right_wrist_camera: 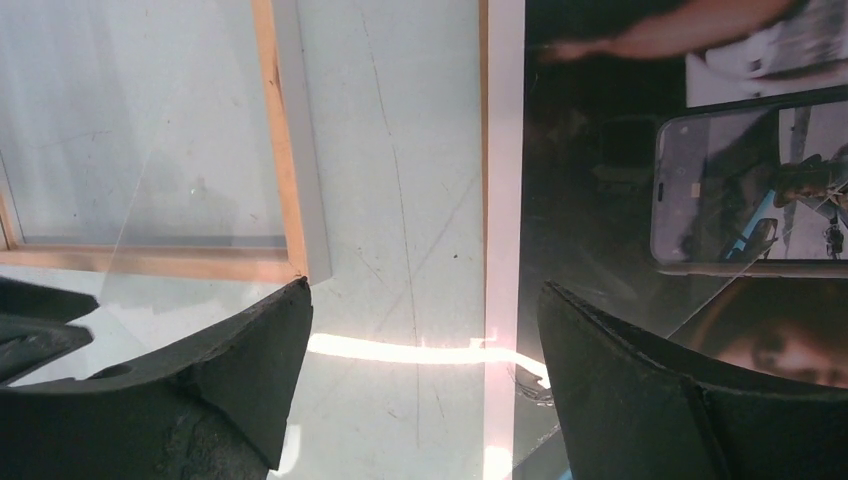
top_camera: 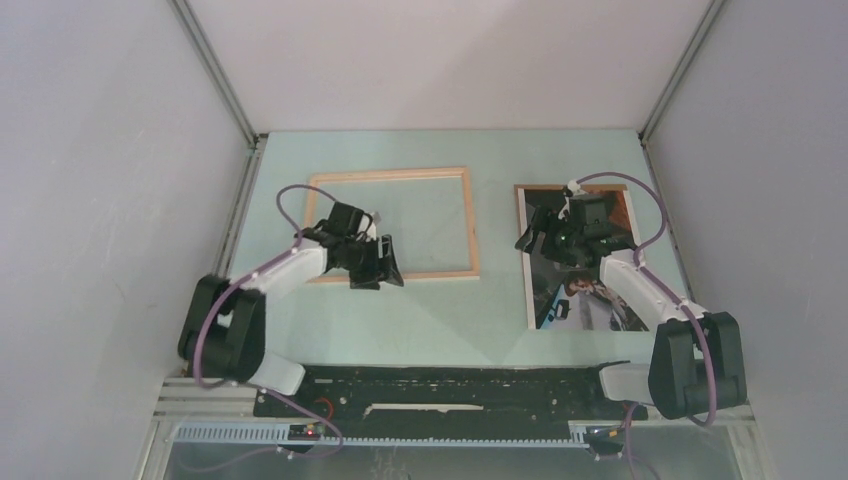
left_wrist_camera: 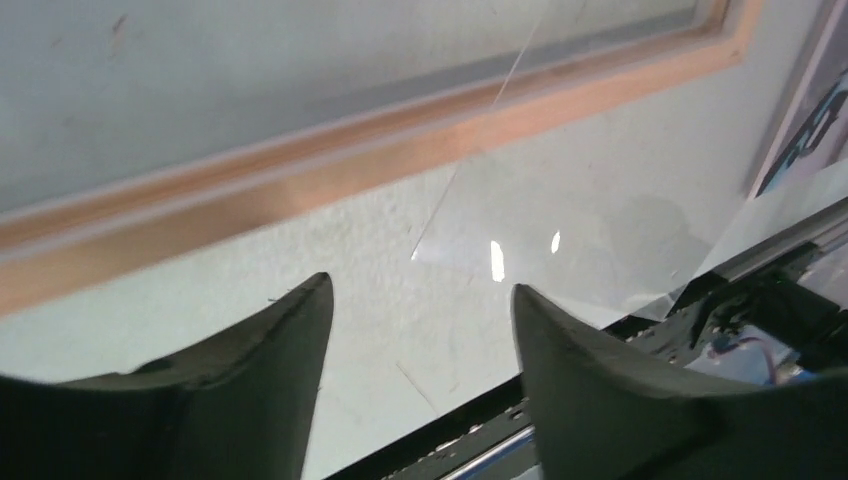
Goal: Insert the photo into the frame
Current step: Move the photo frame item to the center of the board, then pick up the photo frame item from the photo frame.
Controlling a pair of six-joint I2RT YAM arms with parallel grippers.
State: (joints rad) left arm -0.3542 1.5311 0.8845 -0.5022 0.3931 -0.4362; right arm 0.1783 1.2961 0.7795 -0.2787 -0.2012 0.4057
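A pale green table (top_camera: 500,330) fills the floor of a white-walled enclosure with metal corner posts. Both arms are bolted to a black mounting rail (top_camera: 450,385) along the table's near edge.

The left gripper (left_wrist_camera: 420,288) hangs low over bare table, its two dark fingers spread apart with nothing between them. Just beyond its right finger lies a transparent sheet (left_wrist_camera: 560,240), flat on the table and showing two small glints of light. Ahead of the fingertips, the near rail of the frame (left_wrist_camera: 300,170) runs across the wrist view, pale wood face up. From the top camera this gripper sits over that near rail, and the green table shows through the frame's opening.

The right gripper (right_wrist_camera: 425,290) is also wide open and holds nothing. Its right finger hovers over the photo (right_wrist_camera: 600,200), and its left finger is over bare table. The print's white border runs between the two fingers. The photo lies flat and picture side up beneath this gripper, a dark glossy image showing a phone and part of a face. It is outside the frame, to the frame's right. A strip of table separates them, and the frame's nearest corner lies just ahead of the left finger.
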